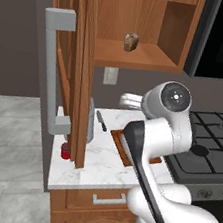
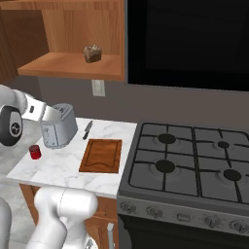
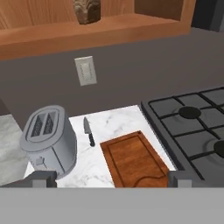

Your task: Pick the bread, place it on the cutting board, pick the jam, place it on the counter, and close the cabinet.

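The bread (image 1: 131, 41) (image 2: 92, 53) (image 3: 86, 11) lies on the lower shelf of the cabinet (image 1: 142, 55), whose door (image 1: 83, 69) stands wide open. The cutting board (image 2: 101, 155) (image 3: 135, 159) lies bare on the counter (image 2: 58, 170) next to the stove; in the left base view my arm hides part of the cutting board (image 1: 120, 144). The jam (image 1: 65, 150) (image 2: 35, 151) stands on the counter's front left corner. My gripper (image 3: 111, 178) is open and holds nothing. It hovers above the counter, at about the shelf's height, facing the wall.
A grey toaster (image 2: 58, 127) (image 3: 49, 142) stands at the counter's left, with a black-handled knife (image 2: 87, 130) (image 3: 89, 131) between it and the board. The gas stove (image 2: 194, 160) lies to the right. The door's long grey handle (image 1: 51, 69) juts out at the left.
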